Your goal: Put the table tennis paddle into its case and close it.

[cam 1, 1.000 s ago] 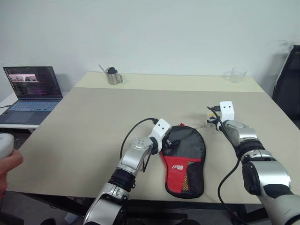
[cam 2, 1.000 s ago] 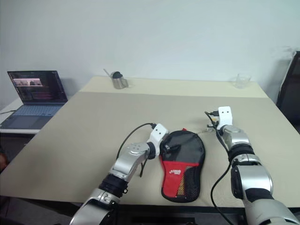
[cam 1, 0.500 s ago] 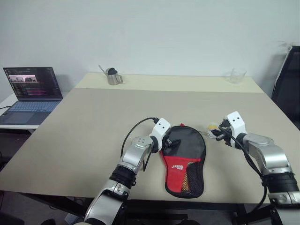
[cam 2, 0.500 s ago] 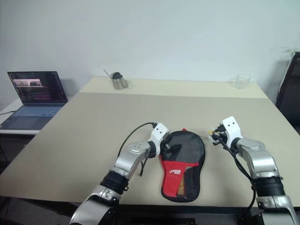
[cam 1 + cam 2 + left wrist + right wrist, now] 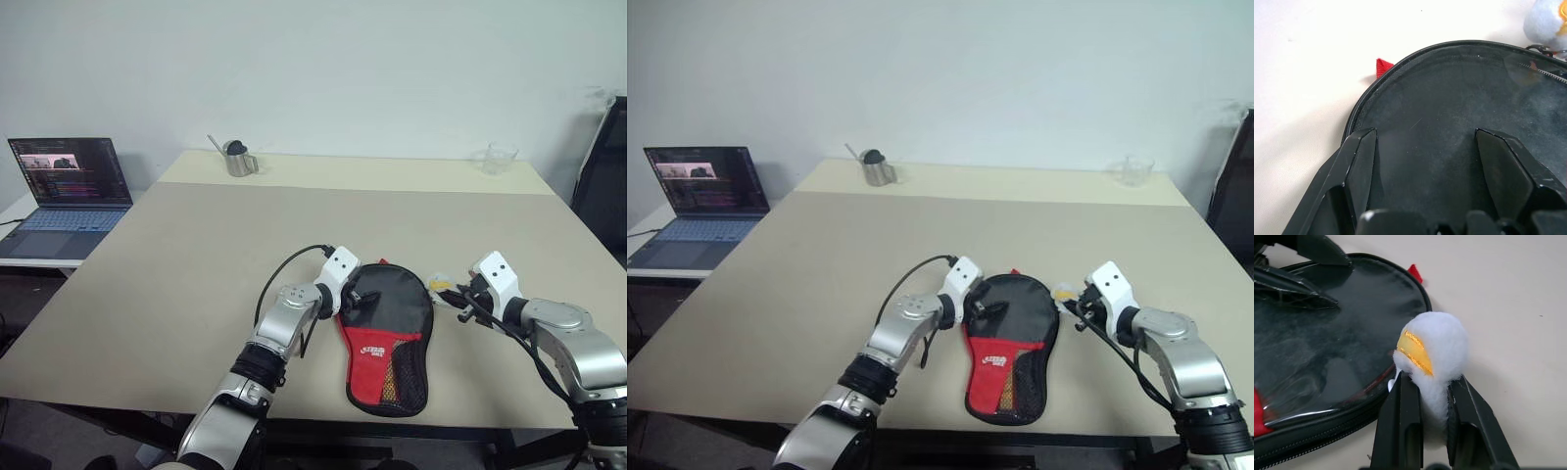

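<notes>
The case lies flat on the table, its round black end away from me and its red mesh end toward me. The table tennis paddle is hidden. My left gripper is open, its two fingers spread over the left part of the case's black face. At the right edge of the round end, my right gripper is shut on the white-yellow zipper charm, which stays linked to the case's zip.
The tan table has a metal cup at the back left and a clear glass at the back right. An open laptop stands on a side desk to the left. A black chair is at the right.
My right gripper has come back toward me along the case's right edge, bringing the charm with it. The left gripper has kept its place. A person's hand at the far left is gone.
</notes>
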You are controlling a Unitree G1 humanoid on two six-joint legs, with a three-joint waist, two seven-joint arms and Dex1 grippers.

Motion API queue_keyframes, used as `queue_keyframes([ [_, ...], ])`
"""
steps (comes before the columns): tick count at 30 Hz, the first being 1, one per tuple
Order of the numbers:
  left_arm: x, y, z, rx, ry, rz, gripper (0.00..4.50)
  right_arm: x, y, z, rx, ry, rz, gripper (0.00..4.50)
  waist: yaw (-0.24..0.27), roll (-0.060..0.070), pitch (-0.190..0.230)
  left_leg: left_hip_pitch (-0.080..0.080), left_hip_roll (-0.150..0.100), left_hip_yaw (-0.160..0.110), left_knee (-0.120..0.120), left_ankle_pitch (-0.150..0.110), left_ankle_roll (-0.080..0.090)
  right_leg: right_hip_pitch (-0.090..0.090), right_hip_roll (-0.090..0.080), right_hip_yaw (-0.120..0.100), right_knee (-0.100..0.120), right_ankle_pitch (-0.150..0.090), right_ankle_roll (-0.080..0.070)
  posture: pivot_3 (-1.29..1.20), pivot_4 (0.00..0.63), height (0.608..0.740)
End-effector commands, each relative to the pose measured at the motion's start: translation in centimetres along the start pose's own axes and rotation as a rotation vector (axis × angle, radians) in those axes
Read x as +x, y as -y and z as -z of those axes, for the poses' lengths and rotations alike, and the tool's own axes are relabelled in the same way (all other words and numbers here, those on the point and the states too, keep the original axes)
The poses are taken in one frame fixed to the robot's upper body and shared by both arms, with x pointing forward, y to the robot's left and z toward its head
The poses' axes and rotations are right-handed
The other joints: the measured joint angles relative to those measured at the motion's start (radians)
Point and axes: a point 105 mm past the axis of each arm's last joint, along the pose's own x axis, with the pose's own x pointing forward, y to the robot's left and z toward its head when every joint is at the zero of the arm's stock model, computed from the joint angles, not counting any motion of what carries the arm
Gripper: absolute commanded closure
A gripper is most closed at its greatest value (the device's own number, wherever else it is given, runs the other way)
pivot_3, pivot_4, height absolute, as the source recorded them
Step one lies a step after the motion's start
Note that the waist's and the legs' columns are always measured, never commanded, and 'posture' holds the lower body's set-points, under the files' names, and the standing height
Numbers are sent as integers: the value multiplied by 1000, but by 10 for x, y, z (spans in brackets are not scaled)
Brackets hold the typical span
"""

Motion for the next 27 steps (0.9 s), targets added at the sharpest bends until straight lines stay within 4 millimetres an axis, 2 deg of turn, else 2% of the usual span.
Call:
queue_keyframes([
  [1,0,1,13,-9,-47,-1,997,-5,-9,-10,-54,36,-61,4314,1,0,0,0,0,0,0,0,0,0,0,0,0,0,0,0,150,740],
  [6,-1,1,14,-9,-51,1,997,-12,-17,-6,-69,28,-124,4315,2,0,0,0,0,0,-1,0,0,0,0,0,-1,0,0,0,150,740],
  [16,0,2,16,-8,-64,5,997,-29,-48,4,-55,23,-305,4322,4,0,0,0,0,-1,-1,-1,0,0,0,0,-1,0,0,0,150,740],
  [22,0,2,17,-1,-73,8,997,-33,-53,21,-46,3,-332,4322,4,0,0,0,-1,-1,-1,-1,0,0,0,-1,-1,0,0,0,150,740],
  [27,0,3,17,3,-73,13,997,-43,-70,33,-24,-8,-430,4322,4,0,0,0,-1,-2,-1,-1,0,1,0,-1,-2,0,0,0,150,740],
])
